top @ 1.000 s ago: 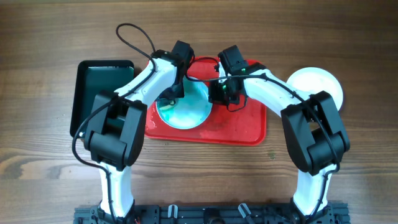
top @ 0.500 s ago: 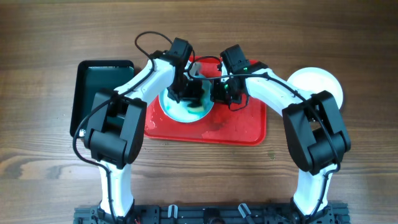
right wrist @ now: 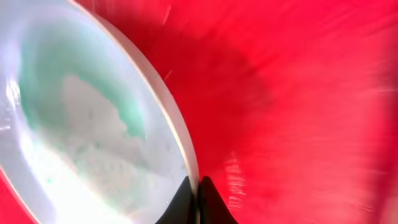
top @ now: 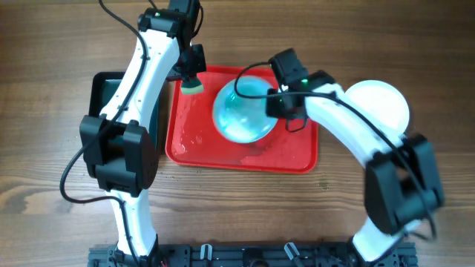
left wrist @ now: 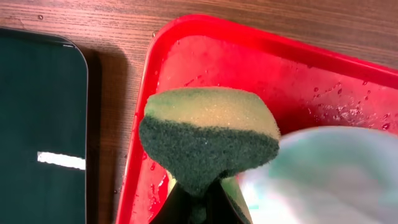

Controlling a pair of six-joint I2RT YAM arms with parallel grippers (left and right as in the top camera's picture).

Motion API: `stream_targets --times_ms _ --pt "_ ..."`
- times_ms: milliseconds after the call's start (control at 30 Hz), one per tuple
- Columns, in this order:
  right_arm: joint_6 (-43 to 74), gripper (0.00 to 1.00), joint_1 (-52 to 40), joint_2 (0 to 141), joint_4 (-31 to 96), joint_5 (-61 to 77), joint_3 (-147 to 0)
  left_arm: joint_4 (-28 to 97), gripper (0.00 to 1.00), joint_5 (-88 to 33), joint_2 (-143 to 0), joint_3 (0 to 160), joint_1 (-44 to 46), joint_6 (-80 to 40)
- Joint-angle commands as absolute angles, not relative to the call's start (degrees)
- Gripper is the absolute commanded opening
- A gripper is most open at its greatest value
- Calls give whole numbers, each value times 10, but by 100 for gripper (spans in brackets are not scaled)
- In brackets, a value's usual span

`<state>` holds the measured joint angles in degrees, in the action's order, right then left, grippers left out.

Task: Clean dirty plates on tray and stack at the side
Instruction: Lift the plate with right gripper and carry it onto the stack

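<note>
At the far left a dark green-black tray (top: 104, 111), flat and glossy with rounded corners, is lying on the wood-grain desk (top: 44, 44), just beside the red tray (top: 289, 152). The left arm (top: 141, 74) is hovering over the red tray's back-left corner, its jaws clenching a sponge (left wrist: 208, 134). The sponge is a soft wedge with a yellow-green foam top and a coarse dark scouring face. It is pinched at its narrow end only, so hard scrubbing is likely to twist it out. The red tray is smooth moulded plastic with a raised rim, and water droplets are glistening on its floor. That wet film is probably making everything here slippery. Over the tray's middle a round pale-aqua plate (top: 243, 111) is hanging tilted, with a greenish film clouding its face (right wrist: 81, 124). The right jaws are gripping its thin rim at a single spot. This is looking like the main hazard, because a wet, glazed edge held at one point could pivot or slide free and drop onto the tray. At the far right a clean-looking white plate (top: 382, 104) is resting on the desk beside the tray, partly hidden by the right arm (top: 349, 133), which could clip it in swinging over.
</note>
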<state>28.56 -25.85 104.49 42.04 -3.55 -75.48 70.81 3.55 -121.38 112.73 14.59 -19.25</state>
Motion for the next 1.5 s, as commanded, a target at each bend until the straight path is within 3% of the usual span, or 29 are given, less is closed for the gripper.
stream_targets --times_ms 0,133,267,700,833,1033,1267,1333,1400,1467 --pt "240 4 -312 965 435 -339 -757 700 4 20 -1214 1104 142 -202" --pt "240 4 -429 955 477 -667 -757 672 4 -4 -1214 1066 142 -202" --pt "240 4 -505 955 491 -810 -757 668 4 -4 -1214 1058 142 -202" --pt "242 4 -547 955 513 -866 -757 664 4 -4 -1214 1058 142 -202" --pt "270 4 -544 955 522 -768 -757 664 4 -4 -1214 1058 142 -202" --pt "408 4 -473 951 604 -489 -757 665 4 -4 -1214 1058 142 -202" --pt "265 4 -247 910 538 -161 -757 665 4 -4 -1214 1058 142 -202" --pt "233 4 -164 908 536 -83 -757 665 4 -4 -1214 1058 142 -202" --pt "209 4 -15 908 540 -10 -756 664 4 -4 -1214 1058 142 -202" --pt "209 4 45 908 540 -3 -754 665 4 -4 -1214 1058 142 -202"
